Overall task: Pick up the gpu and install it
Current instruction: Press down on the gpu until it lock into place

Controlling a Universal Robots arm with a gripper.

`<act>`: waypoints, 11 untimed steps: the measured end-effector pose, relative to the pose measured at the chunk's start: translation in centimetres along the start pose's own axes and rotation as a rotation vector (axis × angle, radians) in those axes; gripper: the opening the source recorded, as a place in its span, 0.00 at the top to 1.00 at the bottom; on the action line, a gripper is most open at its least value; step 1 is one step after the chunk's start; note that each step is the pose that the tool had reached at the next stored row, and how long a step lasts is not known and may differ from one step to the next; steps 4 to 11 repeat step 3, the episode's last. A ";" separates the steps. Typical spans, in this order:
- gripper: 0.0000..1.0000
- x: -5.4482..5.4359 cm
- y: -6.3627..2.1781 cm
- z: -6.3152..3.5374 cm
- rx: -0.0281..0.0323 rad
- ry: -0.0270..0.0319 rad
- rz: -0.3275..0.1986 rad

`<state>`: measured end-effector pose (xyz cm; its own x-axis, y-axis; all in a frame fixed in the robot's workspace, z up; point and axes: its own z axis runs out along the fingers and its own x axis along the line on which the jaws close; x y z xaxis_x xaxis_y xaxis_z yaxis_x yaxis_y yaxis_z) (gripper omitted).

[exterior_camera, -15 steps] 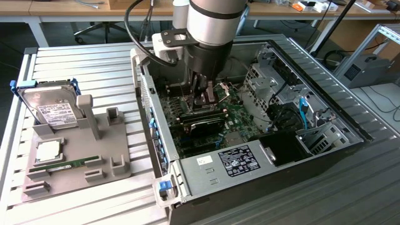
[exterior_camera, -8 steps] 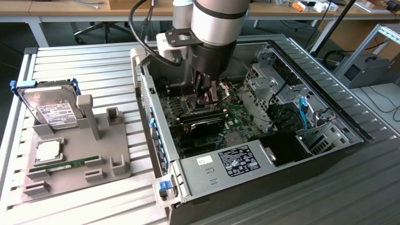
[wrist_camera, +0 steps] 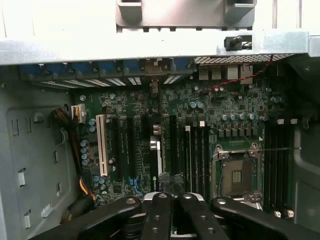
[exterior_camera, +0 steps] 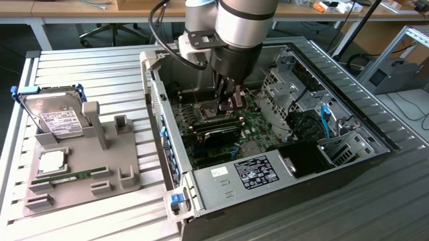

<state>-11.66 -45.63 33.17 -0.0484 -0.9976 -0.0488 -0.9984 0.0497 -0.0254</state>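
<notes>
My gripper reaches down into the open computer case, above the green motherboard. It is shut on nothing. In the wrist view the gripper has its black fingers closed together. There nothing shows between the fingers. They stand over the dark expansion slots, between the white slot and the processor socket.
A grey parts holder lies on the slatted table at the exterior view's left. It carries a white-labelled hard drive, a square chip and a green memory stick. Drive cages, cables and the power supply crowd the case.
</notes>
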 end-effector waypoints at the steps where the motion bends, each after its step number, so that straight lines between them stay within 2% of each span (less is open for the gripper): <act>1: 0.89 0.0 0.00 0.00 0.0000 0.0000 0.000; 11: 0.89 0.0 0.00 0.00 0.0000 -0.0001 0.000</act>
